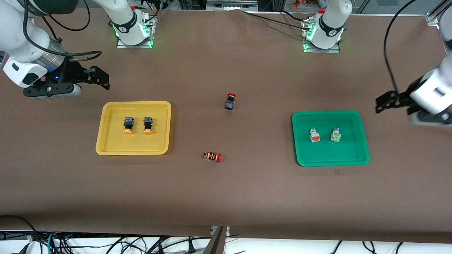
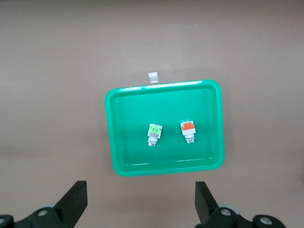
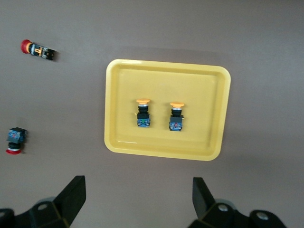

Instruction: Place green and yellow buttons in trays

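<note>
Lowest in the front frame, lying loose: one orange-striped red-capped button (image 1: 212,156); one black red-capped button (image 1: 230,101) above center. Two yellow-capped buttons (image 1: 128,125) (image 1: 148,125) in the yellow tray (image 1: 106,141); two white buttons, orange-faced (image 1: 314,135) and green-faced (image 1: 335,135), in the green tray (image 1: 360,155). Right gripper (image 1: 100,78), upper frame corner, spread, empty. Left gripper (image 1: 386,102), opposite frame edge, spread, empty.

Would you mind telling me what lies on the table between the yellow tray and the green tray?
Two red-capped buttons, seen in the front view: a black one and, nearer the camera, an orange-striped one, between the yellow tray and green tray.
</note>
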Available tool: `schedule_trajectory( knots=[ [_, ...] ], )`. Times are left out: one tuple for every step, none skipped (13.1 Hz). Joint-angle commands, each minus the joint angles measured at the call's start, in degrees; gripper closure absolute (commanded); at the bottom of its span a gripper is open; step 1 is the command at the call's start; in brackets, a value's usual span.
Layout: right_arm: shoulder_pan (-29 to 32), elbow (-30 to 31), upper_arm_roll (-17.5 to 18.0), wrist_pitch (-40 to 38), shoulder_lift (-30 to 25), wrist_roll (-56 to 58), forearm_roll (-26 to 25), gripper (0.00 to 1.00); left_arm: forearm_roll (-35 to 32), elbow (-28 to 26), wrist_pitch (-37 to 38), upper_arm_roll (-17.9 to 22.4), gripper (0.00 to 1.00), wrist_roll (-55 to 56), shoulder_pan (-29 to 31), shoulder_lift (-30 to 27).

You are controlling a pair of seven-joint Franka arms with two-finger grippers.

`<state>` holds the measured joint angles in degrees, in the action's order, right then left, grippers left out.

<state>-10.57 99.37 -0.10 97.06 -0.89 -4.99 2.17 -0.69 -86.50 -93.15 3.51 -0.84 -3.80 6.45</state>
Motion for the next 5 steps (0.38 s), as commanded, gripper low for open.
schedule_trajectory(
  knots=[
    [1.17, -2.51, 1.25, -2.23, 0.1, -0.99, -1.9, 0.01, 1.4, -5.77, -0.81, 1.07, 0.0, -0.65, 0.1, -4.33],
    [1.17, -2.51, 1.07, -2.49, 0.02, -1.16, -1.73, 0.01, 1.4, -7.7, -0.81, 0.45, 0.0, -0.22, 0.37, -6.0],
    [1.17, -2.51, 0.98, -3.54, -0.07, -1.43, -1.73, 0.01, 1.4, -8.94, -0.81, -1.64, 0.0, -0.3, 2.38, -6.8],
    [1.17, -2.51, 0.81, -4.51, -0.16, -1.52, -1.38, 0.01, 1.05, -9.56, -0.81, -4.18, 0.0, -0.21, 4.31, -7.5],
    [1.17, -2.51, 0.81, -4.51, -0.07, -1.52, -1.29, 0.01, 0.7, -9.48, -0.63, -4.47, 0.0, -0.21, 4.33, -7.42]
  ],
)
